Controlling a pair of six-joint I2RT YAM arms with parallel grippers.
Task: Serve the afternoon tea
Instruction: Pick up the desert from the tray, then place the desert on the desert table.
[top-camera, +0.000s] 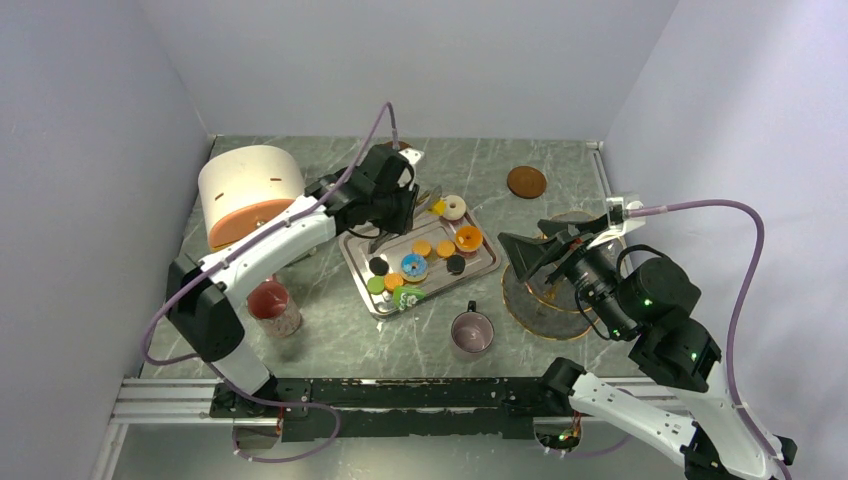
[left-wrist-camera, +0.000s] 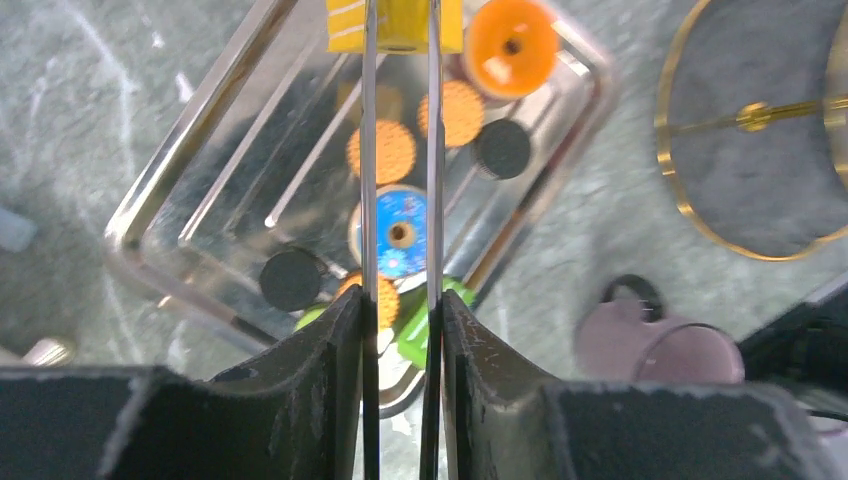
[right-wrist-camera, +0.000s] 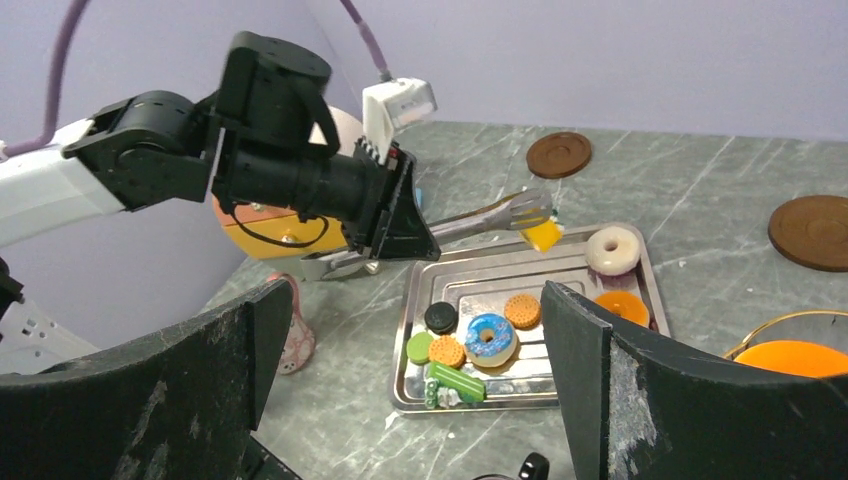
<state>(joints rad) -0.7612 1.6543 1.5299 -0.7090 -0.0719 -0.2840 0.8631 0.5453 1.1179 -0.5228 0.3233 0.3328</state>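
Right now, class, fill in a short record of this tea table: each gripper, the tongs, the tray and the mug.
left gripper: closed on the tongs, above the tray
tongs: tips pinch a yellow piece near the tray's far edge
right gripper: open, holding nothing, to the right of the tray
tray: holds blue doughnut, cream ring, orange biscuit, black round, green round
mug: upright on the table, in front of the tray, apart from it
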